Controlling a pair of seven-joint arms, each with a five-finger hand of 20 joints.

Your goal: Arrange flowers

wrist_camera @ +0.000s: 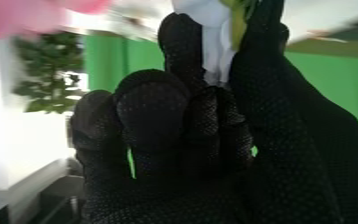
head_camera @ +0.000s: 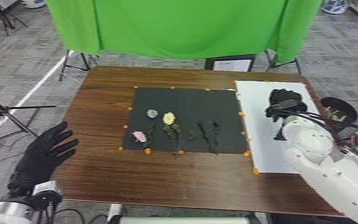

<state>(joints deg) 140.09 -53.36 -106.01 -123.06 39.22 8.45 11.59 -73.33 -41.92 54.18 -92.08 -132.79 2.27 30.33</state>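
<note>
L hand (head_camera: 35, 162) open, fingers apart; R hand (head_camera: 285, 97) farther fwd, fingers in pinch

No readable lettering or numbers
Beyond the far edge of the brown wooden table (head_camera: 95, 165), a pale sheet (head_camera: 232, 65) stands in a dark frame (head_camera: 209, 64); whatever may be printed on it is too small to make out.

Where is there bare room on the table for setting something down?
The black mat beyond the flowers, and the table between mat and near edge, look bare. Crowded: among the flowers, and the white sheet around the right robot hand.
</note>
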